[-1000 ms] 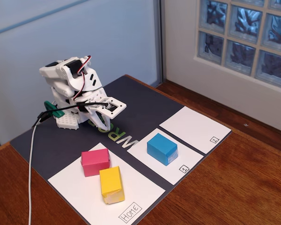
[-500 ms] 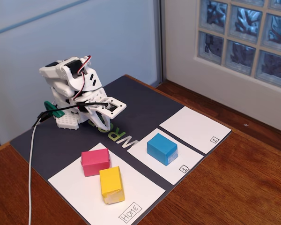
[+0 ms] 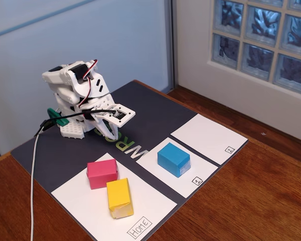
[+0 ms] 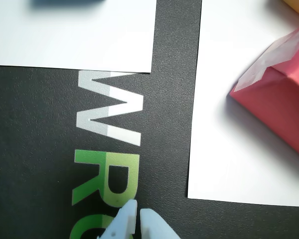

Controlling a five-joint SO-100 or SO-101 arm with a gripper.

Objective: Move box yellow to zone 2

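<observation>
Gripper (image 4: 137,215) clenched and empty beside the Home sheet (image 3: 85,203); it needed to open wide, then straddle the yellow box (image 3: 120,198) squarely.

Pink block (image 3: 102,173): on the far-left part of the "Home" sheet (image 3: 80,203); also seen at the right edge of the wrist view (image 4: 284,107).
Blue block (image 3: 173,159): on the sheet marked "1" (image 3: 203,173), towards its far end.
Dark mat (image 3: 155,113): under all sheets, printed with white and green letters (image 4: 109,149).
Wooden table (image 3: 251,201): bare to the right and near side.
Glass-block window (image 3: 263,40): far right.
White cable (image 3: 32,186): trailing along the left side.
</observation>
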